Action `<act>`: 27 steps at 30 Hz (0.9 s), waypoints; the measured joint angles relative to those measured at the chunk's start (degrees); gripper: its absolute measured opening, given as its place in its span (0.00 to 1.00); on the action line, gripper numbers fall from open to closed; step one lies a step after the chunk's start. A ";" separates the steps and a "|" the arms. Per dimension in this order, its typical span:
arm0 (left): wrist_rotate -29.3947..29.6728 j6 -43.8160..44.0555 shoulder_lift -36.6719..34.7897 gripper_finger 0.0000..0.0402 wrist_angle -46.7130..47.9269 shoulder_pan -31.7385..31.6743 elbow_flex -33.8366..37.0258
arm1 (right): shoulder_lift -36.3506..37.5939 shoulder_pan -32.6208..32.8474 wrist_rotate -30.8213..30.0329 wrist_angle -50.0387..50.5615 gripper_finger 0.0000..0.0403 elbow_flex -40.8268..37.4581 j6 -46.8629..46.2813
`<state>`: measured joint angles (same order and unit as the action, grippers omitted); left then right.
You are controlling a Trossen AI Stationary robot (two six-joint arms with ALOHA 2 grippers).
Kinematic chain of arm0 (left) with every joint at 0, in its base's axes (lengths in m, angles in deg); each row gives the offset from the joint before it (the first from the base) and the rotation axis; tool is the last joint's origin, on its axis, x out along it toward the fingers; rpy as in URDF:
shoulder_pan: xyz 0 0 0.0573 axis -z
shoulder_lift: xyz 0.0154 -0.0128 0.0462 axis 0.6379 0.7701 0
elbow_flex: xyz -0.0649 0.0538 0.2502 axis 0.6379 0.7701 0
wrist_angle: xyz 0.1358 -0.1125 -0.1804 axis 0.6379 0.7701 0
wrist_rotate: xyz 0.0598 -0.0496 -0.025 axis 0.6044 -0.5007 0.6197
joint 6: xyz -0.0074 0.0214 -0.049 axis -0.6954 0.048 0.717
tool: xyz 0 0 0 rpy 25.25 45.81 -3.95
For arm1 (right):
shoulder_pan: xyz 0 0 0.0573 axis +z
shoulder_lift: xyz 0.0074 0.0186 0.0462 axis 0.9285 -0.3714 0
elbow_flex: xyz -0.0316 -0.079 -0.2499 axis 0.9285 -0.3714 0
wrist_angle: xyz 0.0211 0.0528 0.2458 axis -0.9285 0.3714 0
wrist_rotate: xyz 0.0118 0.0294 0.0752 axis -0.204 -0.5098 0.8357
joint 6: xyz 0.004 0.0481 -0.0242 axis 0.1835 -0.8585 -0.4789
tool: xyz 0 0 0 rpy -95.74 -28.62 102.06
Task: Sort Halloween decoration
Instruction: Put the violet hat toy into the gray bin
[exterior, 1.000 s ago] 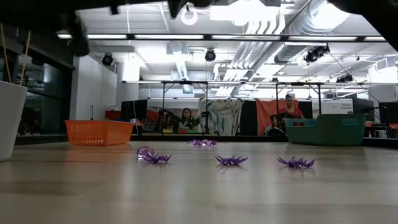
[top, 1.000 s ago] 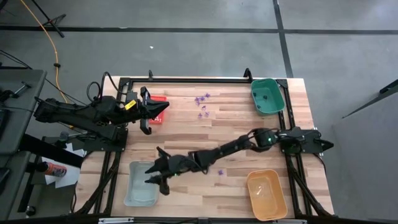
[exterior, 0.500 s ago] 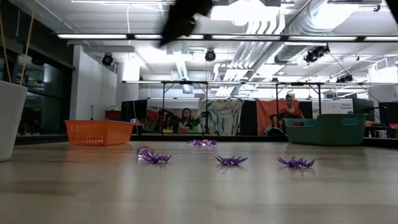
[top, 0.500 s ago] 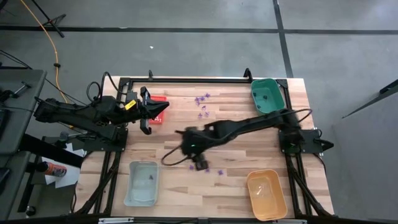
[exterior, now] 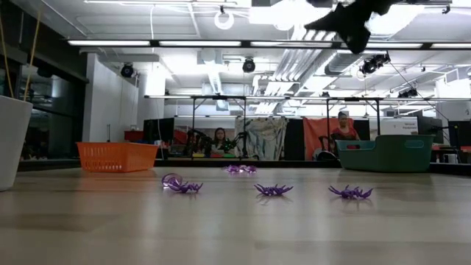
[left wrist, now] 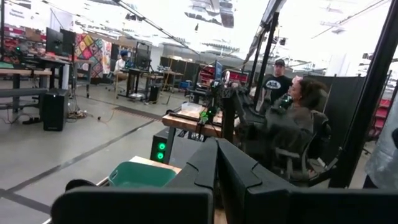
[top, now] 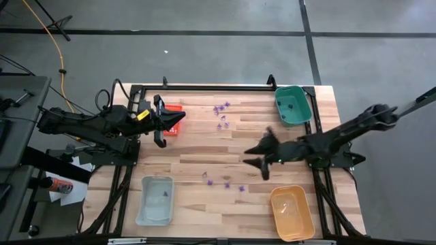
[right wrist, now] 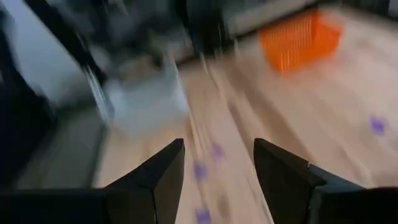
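The Halloween decoration is tiny purple pieces lying loose on the wooden table: one cluster far of centre (top: 221, 109), another near centre (top: 227, 182). The low view shows spider-like ones (exterior: 272, 190). One piece lies in the pale blue tray (top: 165, 194). My right gripper (top: 253, 162) hangs open and empty above the table's right half, clear of all pieces; its fingers (right wrist: 163, 168) stand partly apart. My left gripper (top: 178, 120) stays shut and empty over the red tray (top: 173, 127) at the far left.
A pale blue tray (top: 144, 207) stands at the near left. An orange tray (top: 291, 212) is at the near right. A green tray (top: 293, 105) holding dark pieces stands at the far right. People sit in the room beyond the table.
My right gripper has swung from over the pale blue tray across the table toward its right edge, rising a little and rolling, open throughout. The purple pieces on the table have not moved.
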<state>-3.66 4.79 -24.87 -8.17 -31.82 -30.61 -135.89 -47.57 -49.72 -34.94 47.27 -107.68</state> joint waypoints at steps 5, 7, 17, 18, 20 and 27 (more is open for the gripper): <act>0.00 0.46 0.00 0.00 0.43 -0.01 0.00 | 5.83 0.01 -4.90 -15.15 0.47 -5.62 4.53; 0.00 0.47 0.00 0.00 1.24 0.00 0.00 | 6.41 -0.62 -5.45 -17.52 0.47 -5.62 6.96; -4.82 2.32 0.71 0.00 10.19 0.12 0.00 | 6.41 -7.27 -8.45 -21.75 0.25 -5.62 7.76; -4.81 2.90 0.97 0.00 10.97 0.11 0.00 | 6.41 -7.87 -8.23 -21.67 0.19 -5.62 7.78; -4.81 3.56 1.77 0.00 12.17 0.11 0.00 | 6.41 -8.94 -8.02 -21.31 0.07 -5.62 7.94; -8.42 4.23 5.83 0.00 14.24 0.09 -0.01 | 6.41 -11.91 -7.54 -20.52 0.01 -5.61 7.22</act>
<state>-12.08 9.02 -19.05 6.07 -31.74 -30.61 -129.48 -59.48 -57.25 -55.46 41.66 -100.46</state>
